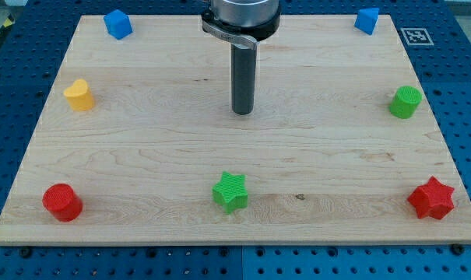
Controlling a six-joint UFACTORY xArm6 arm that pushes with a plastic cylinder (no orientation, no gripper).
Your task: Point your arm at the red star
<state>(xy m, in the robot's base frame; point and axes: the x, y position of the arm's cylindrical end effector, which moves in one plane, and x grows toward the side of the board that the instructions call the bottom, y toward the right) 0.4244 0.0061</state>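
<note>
The smooth dark rod's tip [243,113] rests mid-board, clawless and holding nothing, well apart from the ridged red star [431,198] on pale wooden board [142,148].

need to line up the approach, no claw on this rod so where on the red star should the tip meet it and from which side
Meet the red star on its upper-left side, coming from the view's upper left. My tip sits mid-board, far from the star, which lies flat in the bottom-right corner of the board. Probably aim between two points.

Bright, even overhead light (soft shadows only); sharp focus throughout.
</note>
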